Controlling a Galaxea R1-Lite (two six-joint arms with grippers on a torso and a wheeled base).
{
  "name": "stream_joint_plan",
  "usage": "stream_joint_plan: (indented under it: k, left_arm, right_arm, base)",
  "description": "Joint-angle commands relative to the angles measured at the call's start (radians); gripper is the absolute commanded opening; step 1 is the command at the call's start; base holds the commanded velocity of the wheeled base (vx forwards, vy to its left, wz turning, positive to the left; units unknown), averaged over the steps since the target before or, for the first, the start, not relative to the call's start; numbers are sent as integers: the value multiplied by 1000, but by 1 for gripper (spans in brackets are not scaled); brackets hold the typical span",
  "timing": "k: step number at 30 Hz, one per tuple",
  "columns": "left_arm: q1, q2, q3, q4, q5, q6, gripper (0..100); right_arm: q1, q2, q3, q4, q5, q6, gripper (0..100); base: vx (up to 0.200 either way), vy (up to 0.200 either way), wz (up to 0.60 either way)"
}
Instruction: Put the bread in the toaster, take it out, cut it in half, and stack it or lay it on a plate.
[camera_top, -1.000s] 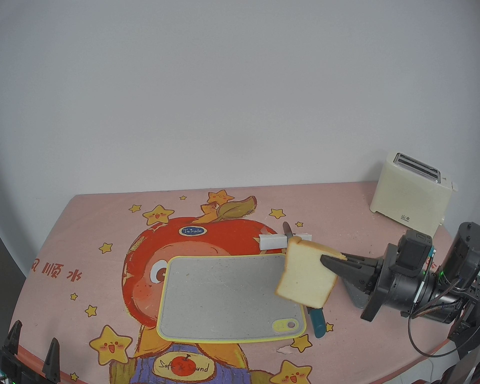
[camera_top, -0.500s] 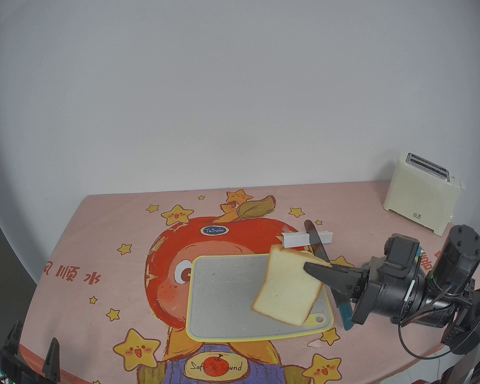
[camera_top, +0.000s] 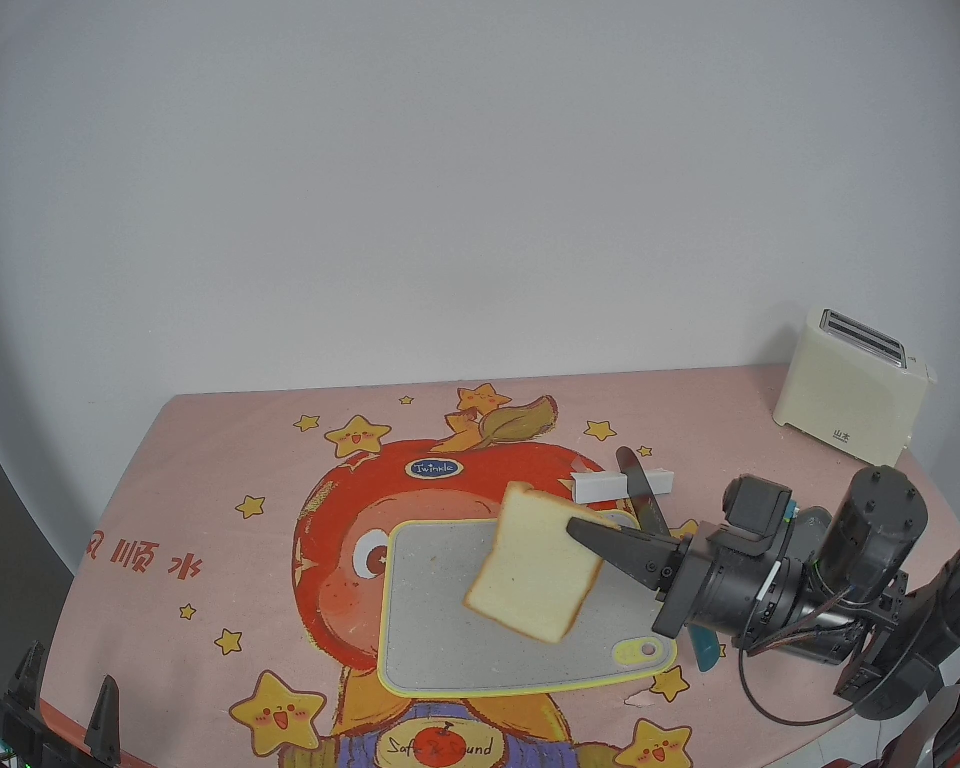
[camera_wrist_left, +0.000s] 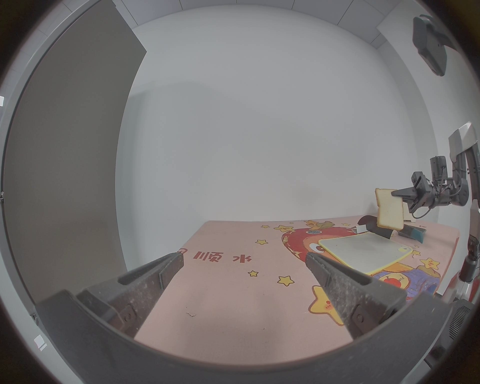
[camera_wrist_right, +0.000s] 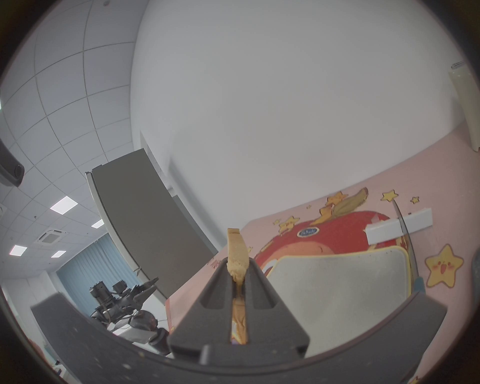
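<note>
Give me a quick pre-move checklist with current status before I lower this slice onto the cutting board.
1. Grip: right gripper is shut on the bread at its upper edge. Ok.
2. Position: the bread hangs tilted above the cutting board, not touching it. Ok.
3. Landing spot: the board surface under the slice is bare. Ok.
4. Knife: it lies off the board by its right edge, blade across the white rest. Ok.
5. Left gripper: open, at the table's near left edge, away from the board. Ok.
6. Bread toasted: its face looks pale. Cannot tell.
</note>
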Motion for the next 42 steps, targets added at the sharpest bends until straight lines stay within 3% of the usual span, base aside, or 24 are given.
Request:
stream_joint_plan:
  k: [1, 34, 35, 42]
  left_arm:
    - [0, -7, 18, 0, 1, 0, 100]
    - [0, -7, 18, 0, 1, 0, 100]
    - [0, -7, 18, 0, 1, 0, 100]
    - [0, -7, 18, 0, 1, 0, 100]
  right_arm:
    - [5, 157, 11, -86, -44, -4, 0]
    - [38, 168, 12, -80, -59, -9, 0]
    - [41, 168, 11, -80, -59, -12, 100]
    - [68, 160, 11, -81, -59, -21, 100]
  base:
    - [0, 0, 0]
    - [0, 0, 0]
    - [0, 0, 0]
    - [0, 0, 0]
